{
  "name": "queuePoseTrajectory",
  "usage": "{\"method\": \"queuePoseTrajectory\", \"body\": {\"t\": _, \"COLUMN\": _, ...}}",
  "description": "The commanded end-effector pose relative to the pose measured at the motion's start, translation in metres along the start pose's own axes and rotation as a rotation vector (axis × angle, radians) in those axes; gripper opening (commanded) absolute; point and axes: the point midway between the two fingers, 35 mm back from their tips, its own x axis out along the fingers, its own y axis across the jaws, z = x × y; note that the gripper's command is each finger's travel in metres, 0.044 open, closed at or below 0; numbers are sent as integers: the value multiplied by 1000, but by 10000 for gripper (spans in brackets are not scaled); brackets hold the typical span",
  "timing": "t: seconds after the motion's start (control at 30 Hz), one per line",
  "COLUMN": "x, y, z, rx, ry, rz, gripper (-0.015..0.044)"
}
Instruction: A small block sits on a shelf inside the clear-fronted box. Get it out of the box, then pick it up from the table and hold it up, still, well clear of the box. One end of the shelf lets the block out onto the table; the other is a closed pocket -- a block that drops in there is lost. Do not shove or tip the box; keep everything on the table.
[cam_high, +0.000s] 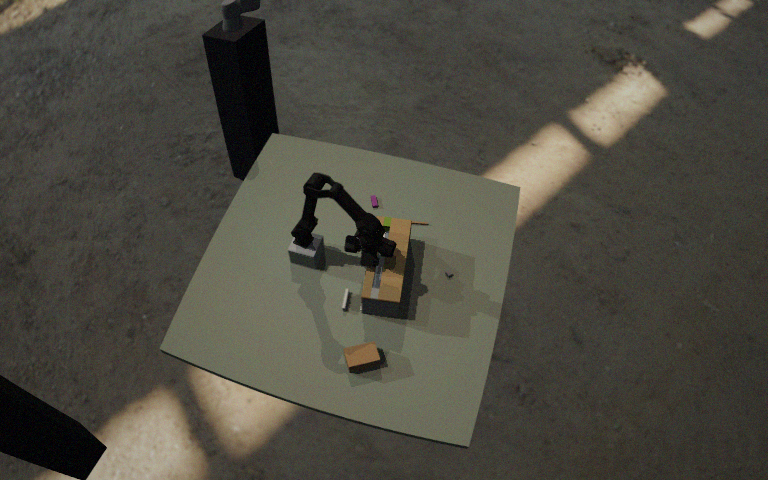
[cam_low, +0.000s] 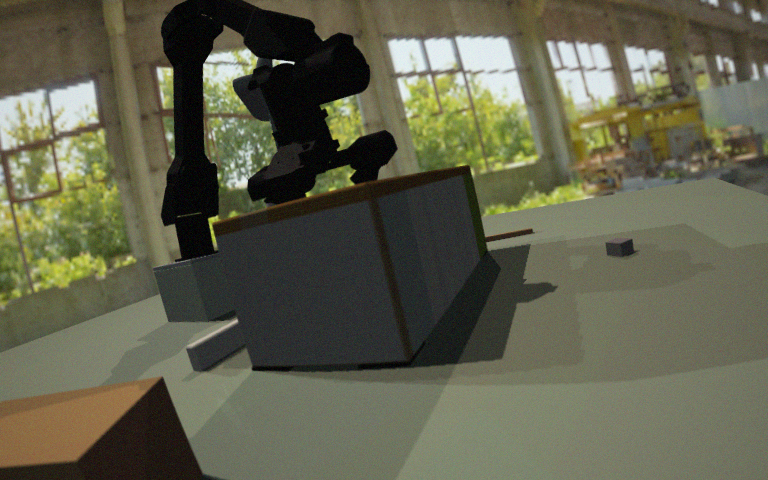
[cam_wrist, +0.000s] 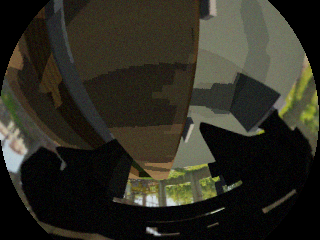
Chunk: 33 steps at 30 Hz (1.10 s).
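Hanging just over the tan top of the box (cam_high: 390, 285) with the gripper (cam_low: 320, 169) pointed down. Jaws spread wide, with nothing at all held between them. Kept up off the lid, likely so as not to push or tip the box. Close up from the wrist, the brown lid on one side and the green table (cam_high: 254, 316) on the other, past the box edge. No sight of the shelf inside from any view, so cannot tell if the block lies in there. Out on the table, well apart from the box on its far side from the arm, a small dark block (cam_low: 619, 246) sitting in the box's shadow. Maybe the one to fetch, already out; hard to be sure. If so, next up would be lifting away from the lid, swinging over the box without bumping it, and coming down on that block with the jaws open like this, ready to close.
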Motion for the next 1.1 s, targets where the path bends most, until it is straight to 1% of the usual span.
{"method": "queuePoseTrajectory", "body": {"t": 0.0, "x": 2, "y": 0, "z": -5, "rx": 5, "ry": 6, "rz": 2, "gripper": 400}}
{"method": "queuePoseTrajectory", "body": {"t": 0.23, "x": 4, "y": 0, "z": -11, "rx": 5, "ry": 7, "rz": 2, "gripper": 400}}
{"method": "queuePoseTrajectory", "body": {"t": 0.43, "x": 1, "y": 0, "z": -2, "rx": 5, "ry": 6, "rz": 2, "gripper": 400}}
{"method": "queuePoseTrajectory", "body": {"t": 0.63, "x": 1, "y": 0, "z": -2, "rx": 5, "ry": 6, "rz": 2, "gripper": 400}}
{"method": "queuePoseTrajectory", "body": {"t": 1.07, "x": 5, "y": 0, "z": -13, "rx": 5, "ry": 7, "rz": 2, "gripper": 400}}
